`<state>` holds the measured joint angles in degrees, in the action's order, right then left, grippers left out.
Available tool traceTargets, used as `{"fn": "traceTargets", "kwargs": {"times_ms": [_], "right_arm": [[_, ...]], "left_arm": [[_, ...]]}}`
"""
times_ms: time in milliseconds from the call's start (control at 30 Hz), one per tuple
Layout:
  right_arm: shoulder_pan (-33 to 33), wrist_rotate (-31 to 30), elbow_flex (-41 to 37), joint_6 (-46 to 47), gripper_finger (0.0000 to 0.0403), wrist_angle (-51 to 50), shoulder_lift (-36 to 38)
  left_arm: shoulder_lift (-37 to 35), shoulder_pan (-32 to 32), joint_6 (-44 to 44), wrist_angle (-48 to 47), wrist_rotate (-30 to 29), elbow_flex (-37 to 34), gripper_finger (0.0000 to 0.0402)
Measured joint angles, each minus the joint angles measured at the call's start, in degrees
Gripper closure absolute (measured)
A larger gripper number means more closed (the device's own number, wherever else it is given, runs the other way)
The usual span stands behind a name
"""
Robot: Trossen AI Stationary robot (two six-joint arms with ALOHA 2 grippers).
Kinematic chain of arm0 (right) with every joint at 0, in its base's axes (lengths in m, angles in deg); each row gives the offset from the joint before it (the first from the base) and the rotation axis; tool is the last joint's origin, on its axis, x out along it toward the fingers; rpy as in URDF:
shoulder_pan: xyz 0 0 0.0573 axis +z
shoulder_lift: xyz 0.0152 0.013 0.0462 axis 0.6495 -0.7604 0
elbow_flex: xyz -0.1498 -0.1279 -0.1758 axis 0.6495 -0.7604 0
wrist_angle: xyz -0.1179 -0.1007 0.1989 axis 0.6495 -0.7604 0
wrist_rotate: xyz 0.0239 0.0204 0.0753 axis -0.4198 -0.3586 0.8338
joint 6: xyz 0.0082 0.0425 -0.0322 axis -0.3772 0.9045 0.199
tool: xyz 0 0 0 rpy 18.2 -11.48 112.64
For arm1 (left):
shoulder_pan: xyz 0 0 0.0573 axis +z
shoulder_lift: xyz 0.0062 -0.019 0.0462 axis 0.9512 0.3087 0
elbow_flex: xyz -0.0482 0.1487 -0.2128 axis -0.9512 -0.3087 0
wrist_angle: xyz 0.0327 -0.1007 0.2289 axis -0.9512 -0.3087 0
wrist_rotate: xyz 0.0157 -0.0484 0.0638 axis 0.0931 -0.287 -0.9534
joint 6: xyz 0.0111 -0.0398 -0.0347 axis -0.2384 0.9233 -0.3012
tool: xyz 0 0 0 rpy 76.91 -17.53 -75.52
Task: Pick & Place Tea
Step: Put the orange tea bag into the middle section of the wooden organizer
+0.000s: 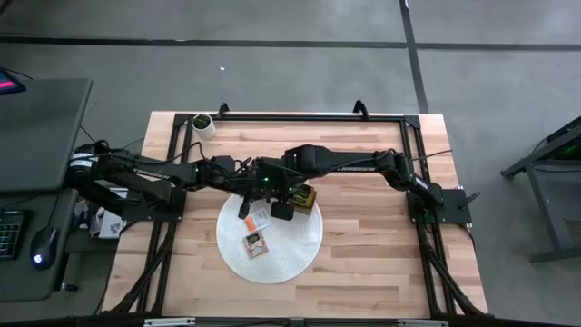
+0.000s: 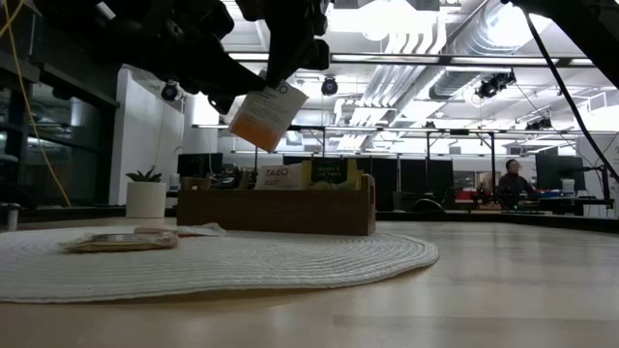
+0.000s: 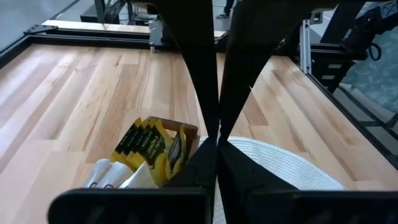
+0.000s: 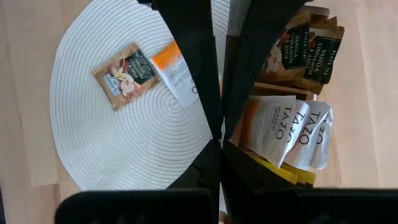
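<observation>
An orange-and-white tea packet (image 2: 266,116) hangs in the air over the round white mat (image 1: 272,250), held by my right gripper (image 1: 283,211), which points down and is shut on it. Two more packets lie flat on the mat (image 4: 124,143). Further packets stand upright in the brown wooden tray (image 1: 307,195), yellow-and-black and white-and-orange ones (image 4: 292,124). My left gripper (image 1: 245,207) is shut on the held packet too, left of the tray (image 3: 186,134), and takes it over from the right one. My right gripper pinches the packet's white end (image 4: 186,84) between its two fingers, coming from above and pointing down. The packet is lifted clear of the mat and slants down and away from the fingers, orange end (image 2: 247,126) lowest. The left finger (image 4: 199,74) hides the pinched edge.
The tray (image 2: 276,208) sits at the mat's far right edge. A white pot with a small plant (image 1: 204,124) stands at the table's far left corner. A black metal frame (image 1: 309,116) borders the table. Bare wood lies to the right (image 1: 381,245). A person (image 2: 510,179) sits far behind.
</observation>
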<state>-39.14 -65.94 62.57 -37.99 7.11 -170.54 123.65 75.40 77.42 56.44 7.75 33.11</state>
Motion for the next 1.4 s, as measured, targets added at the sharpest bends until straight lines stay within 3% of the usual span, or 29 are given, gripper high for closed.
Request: {"fn": "traceTargets", "kwargs": {"times_ms": [233,367,667,833,1000,1167,1400], "right_arm": [[0.02,-1.01,0.0,0.85,0.0399,0.0,0.0],[-0.02,-1.73,0.0,1.72,0.0378,-1.01,0.33],[-0.71,-10.51,-0.23,6.11,0.0284,-5.32,7.82],[0.78,-17.9,-3.04,9.46,0.0264,-6.38,14.03],[3.81,-23.69,-9.38,13.27,0.0263,-4.28,20.03],[6.77,-25.78,-20.26,18.71,0.0262,2.53,25.32],[10.24,-26.93,-35.34,26.77,0.0262,12.43,30.64]], "left_arm": [[0.0,0.02,-0.14,-0.02,-0.05,0.0,0.0401],[0.0,0.01,-0.23,0.0,-0.47,0.0,0.0401],[0.0,0.04,-1.84,1.47,-2.21,-0.49,0.0401],[0.0,0.04,-0.17,13.18,-2.48,-6.16,0.0401],[0.01,0.79,2.53,27.76,-3.65,-12.75,0.0401],[0.42,3.65,3.43,29.22,-0.88,-13.27,0.0401],[10.53,6.31,6.7,38.16,2.48,-13.11,0.0401]]}}
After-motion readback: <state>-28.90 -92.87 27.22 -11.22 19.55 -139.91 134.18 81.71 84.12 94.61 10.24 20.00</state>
